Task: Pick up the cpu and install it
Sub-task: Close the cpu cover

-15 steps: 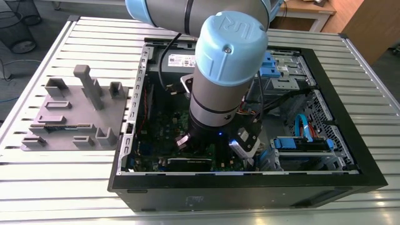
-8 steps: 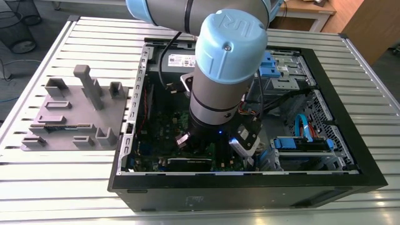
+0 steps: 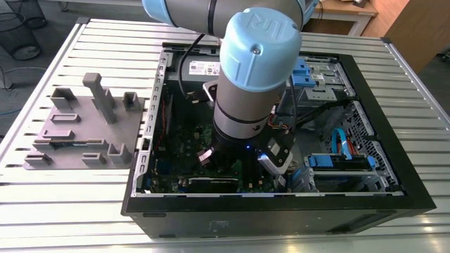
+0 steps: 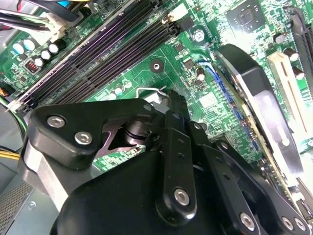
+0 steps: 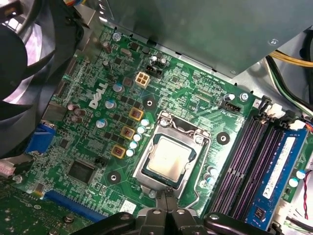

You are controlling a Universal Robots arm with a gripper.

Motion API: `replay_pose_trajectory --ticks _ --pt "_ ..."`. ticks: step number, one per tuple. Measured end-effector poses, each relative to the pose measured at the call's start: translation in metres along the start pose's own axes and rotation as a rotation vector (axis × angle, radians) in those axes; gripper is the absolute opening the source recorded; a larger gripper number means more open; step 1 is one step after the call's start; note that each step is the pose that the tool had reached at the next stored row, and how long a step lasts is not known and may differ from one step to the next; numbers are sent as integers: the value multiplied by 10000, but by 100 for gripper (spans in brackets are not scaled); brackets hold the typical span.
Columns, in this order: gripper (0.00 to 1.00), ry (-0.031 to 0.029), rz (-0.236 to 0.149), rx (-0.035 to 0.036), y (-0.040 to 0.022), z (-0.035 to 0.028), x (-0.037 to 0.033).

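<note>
Table [image 3: 70, 211]: the computer case [image 3: 281, 216] is carried on it, laid with its open side up so the boards can be reached from above.
Arm [image 3: 246, 79]: it is angled steeply down into the case, which keeps the gripper over the board.
Motherboard [image 5: 186, 83]: it lies flat beneath the gripper.
Gripper [image 5: 166, 195]: the fingers are pressed together with nothing seen between them. The tips are held at the socket's edge, just beside a wire lever [image 4: 145, 89]; contact with it cannot be told.
Socket [image 5: 142, 166]: it sits just ahead of the fingertips, its silver frame lying around the chip.
Cpu [image 5: 171, 155]: it is seated flat inside the frame, metal top up, just ahead of the tips and untouched. It is judged already placed.
</note>
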State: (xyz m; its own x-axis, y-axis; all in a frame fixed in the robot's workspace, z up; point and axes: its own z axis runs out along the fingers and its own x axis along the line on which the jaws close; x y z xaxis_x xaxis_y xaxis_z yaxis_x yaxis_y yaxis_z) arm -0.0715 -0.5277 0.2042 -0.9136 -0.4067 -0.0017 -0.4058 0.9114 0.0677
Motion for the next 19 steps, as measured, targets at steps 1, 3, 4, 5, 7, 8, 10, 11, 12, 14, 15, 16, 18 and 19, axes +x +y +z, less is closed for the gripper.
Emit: replay_pose_trajectory --ticks 1,3,4,5,7,8,10,11,12,14,15,16,18,19 --pt "11 0 -1 0 1 -9 0" --pt "11 0 -3 -1 4 -25 -1" --pt "11 0 -4 -1 6 -31 -2" --pt "11 0 -5 0 9 -37 -3" --pt "11 1 -7 1 15 -48 -5" --pt "11 1 -8 1 19 -52 -7" --pt "11 2 -10 1 29 -60 -11" --pt "11 1 -10 1 34 -63 -13" --pt "11 1 -11 0 40 -66 -16" --pt "11 3 -13 1 50 -70 -20" --pt "11 1 -14 0 54 -70 -22" --pt "11 0 -14 0 59 -71 -24" --pt "11 0 -15 0 68 -76 -28" --pt "11 1 -15 0 72 -82 -30"
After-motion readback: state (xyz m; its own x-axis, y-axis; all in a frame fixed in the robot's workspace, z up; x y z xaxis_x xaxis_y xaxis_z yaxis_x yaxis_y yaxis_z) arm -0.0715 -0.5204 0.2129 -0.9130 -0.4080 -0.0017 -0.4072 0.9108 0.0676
